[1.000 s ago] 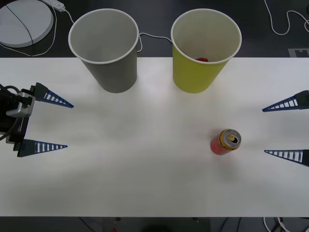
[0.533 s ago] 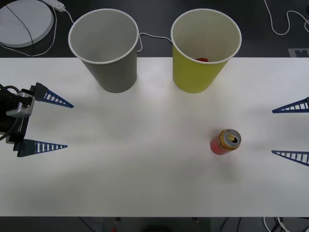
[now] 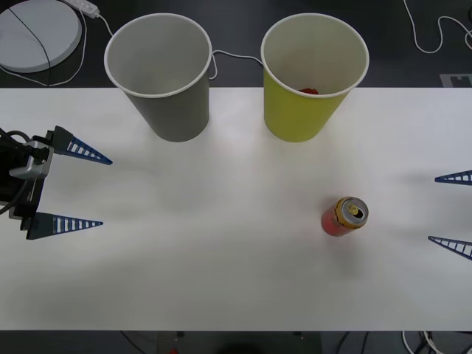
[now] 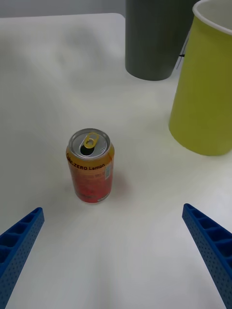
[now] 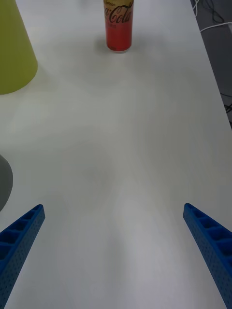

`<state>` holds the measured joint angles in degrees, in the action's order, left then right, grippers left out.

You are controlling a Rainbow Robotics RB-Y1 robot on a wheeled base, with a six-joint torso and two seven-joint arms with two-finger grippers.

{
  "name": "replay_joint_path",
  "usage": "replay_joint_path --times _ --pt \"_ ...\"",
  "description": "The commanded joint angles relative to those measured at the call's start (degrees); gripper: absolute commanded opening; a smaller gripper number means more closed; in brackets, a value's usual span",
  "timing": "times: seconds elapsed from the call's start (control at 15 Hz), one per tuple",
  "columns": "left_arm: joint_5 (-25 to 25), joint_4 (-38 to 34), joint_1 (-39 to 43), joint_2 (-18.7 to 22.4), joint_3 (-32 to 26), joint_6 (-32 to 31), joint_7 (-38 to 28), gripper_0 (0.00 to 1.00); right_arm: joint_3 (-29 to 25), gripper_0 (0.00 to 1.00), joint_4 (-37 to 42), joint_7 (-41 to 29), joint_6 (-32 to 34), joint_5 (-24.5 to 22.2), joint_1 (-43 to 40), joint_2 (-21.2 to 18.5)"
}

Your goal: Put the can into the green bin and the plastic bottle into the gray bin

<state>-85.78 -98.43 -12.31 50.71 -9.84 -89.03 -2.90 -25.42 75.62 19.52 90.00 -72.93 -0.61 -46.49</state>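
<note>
Upright on the white table, the can stands alone in front of the green bin, well apart from it; the gray bin stands beside the green one, to its left; the right gripper sits at the table's right edge, fingers spread, near the can but not touching it; the left gripper waits at the left edge, fingers likewise spread.

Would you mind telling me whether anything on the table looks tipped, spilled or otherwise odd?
Nothing is tipped or spilled: the can, green bin and gray bin stand upright. One oddity: something small and red already lies inside the green bin.
</note>
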Motion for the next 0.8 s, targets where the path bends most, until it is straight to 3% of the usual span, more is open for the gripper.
replay_joint_path --times 0.07,0.4,0.8 --pt "0.00 0.00 0.00 0.00 0.00 0.00 0.00 1.00 2.30 1.00 -5.93 4.74 0.00 3.15 0.00 0.00" --pt "0.00 0.00 0.00 0.00 0.00 0.00 0.00 1.00 7.22 1.00 -18.14 14.23 0.00 9.03 2.37 0.53" --pt "0.00 0.00 0.00 0.00 0.00 0.00 0.00 1.00 7.66 1.00 -27.11 18.45 -0.18 9.03 5.71 4.57"
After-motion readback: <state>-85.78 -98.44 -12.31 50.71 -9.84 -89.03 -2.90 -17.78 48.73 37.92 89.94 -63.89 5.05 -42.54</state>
